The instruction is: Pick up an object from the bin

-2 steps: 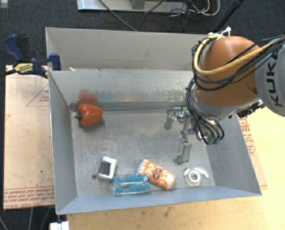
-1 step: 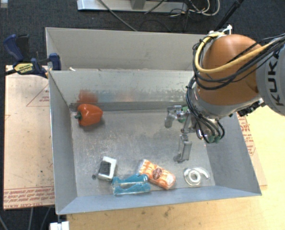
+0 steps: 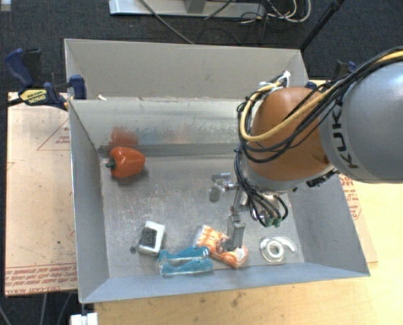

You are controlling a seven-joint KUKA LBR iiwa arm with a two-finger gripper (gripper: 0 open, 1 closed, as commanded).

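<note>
Arm (image 3: 384,124) enters from the right, with its orange wrist cover (image 3: 286,137) bent steeply down over the right half of the grey metal bin (image 3: 86,202). The gripper (image 3: 234,233) points at the floor near the front wall, with its tip at the right end of an orange-and-white crinkled packet (image 3: 218,244); contact cannot be told. Whether the claw is apart or together cannot be told.

A blue plastic packet (image 3: 185,262) lies touching the crinkled packet's left. A white ring of tape (image 3: 274,250) lies just right. A small white-and-grey box (image 3: 150,239) lies further left. An orange toy pepper (image 3: 126,162) sits far left.
</note>
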